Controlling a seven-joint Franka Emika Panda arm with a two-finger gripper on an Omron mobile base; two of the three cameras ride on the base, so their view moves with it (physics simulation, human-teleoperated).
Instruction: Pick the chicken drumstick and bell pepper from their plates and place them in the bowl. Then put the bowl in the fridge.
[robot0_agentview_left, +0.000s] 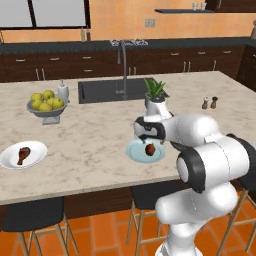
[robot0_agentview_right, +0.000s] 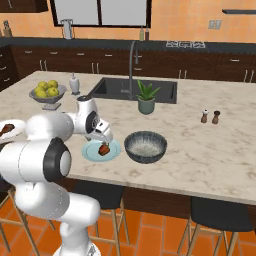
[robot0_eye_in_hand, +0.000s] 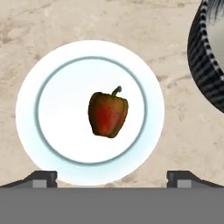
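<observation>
From the left base view, the arm reaches out over the marble counter (robot0_agentview_left: 100, 145) and its tool (robot0_agentview_left: 148, 138) hangs just above the pale blue plate (robot0_agentview_left: 134, 152), where the bell pepper (robot0_agentview_left: 149, 149) sits near the middle. Far off to the left, near the counter's front edge, the chicken drumstick (robot0_agentview_left: 23, 154) lies on the white plate (robot0_agentview_left: 37, 152), well apart from the arm.

From the right base view, the tool (robot0_agentview_right: 103, 140) is poised above the far edge of the blue plate, not yet over the pepper (robot0_agentview_right: 104, 149). The dark grey bowl (robot0_agentview_right: 145, 146) stands just beside that plate on its right, empty as far as I can see.

In the hand view, the two fingertips (robot0_eye_in_hand: 43, 178) stand wide apart at the bottom edge, with nothing between them. The pepper (robot0_eye_in_hand: 107, 113) lies ahead on its side, stem toward the top, roughly centred between the fingers. The bowl's ribbed wall (robot0_eye_in_hand: 205, 74) shows at the right.

The step in hand looks like picking up the pepper. To do it well, I would say the tool should first move over the pepper, then come straight down, staying centred so the fingers straddle the pepper's body and not the stem, and close before touching the plate. The pepper is rounded and could roll away from an off-centre squeeze.
</observation>
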